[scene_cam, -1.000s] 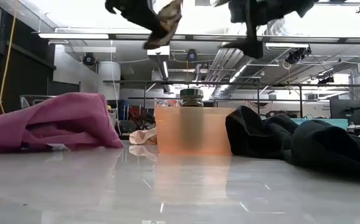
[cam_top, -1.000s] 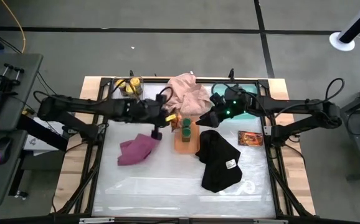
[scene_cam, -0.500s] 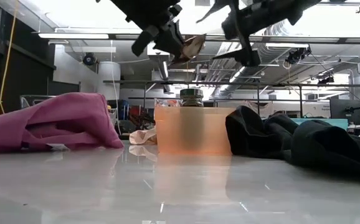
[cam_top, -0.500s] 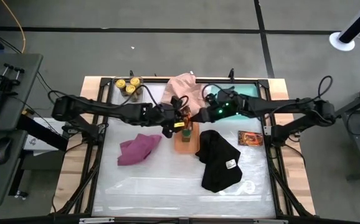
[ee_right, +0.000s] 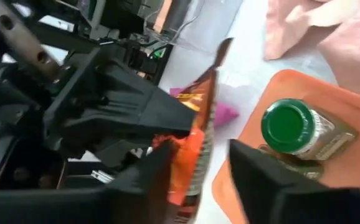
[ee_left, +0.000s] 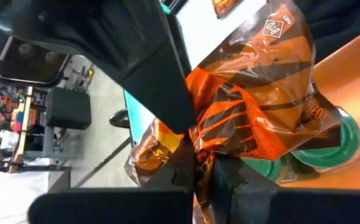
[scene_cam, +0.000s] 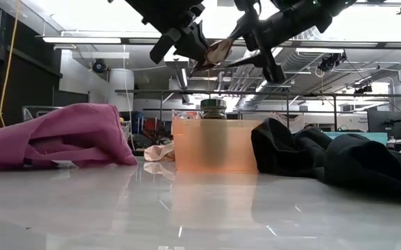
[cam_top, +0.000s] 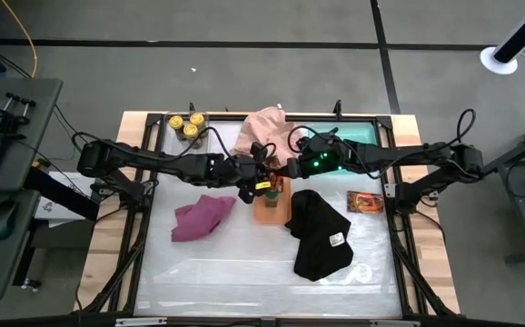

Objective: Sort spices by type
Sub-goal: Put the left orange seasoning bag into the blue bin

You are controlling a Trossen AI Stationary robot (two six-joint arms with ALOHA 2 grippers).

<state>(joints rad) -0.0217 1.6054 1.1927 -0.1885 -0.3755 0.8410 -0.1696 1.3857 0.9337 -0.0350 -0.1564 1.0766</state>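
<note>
- Currently the left gripper is up in the air over the orange tray, fingers pinched on a red-brown packet; the left wrist view shows the packet clamped at its lower edge and crumpled.
- Right gripper sits just beside it, meeting it above the tray. Its fingers are spread, one on each side of the packet's edge, with gaps visible; not clamped on it.
- Low view: both grippers are high above the table with the packet between them, well clear of the tray.
- Green-lid jar stands upright in the orange tray; low view shows its top poking above the tray wall. Left wrist view shows green lids under the packet, exact count unclear.
- Second red-brown packet lies flat on the table on the right, beside the black cloth.
- Three yellow-lid jars are grouped at the far left corner of the table.
- Teal tray is at the far right, partly under the right arm.
- Pink cloth is at the far middle, magenta cloth to the left of the orange tray.
</note>
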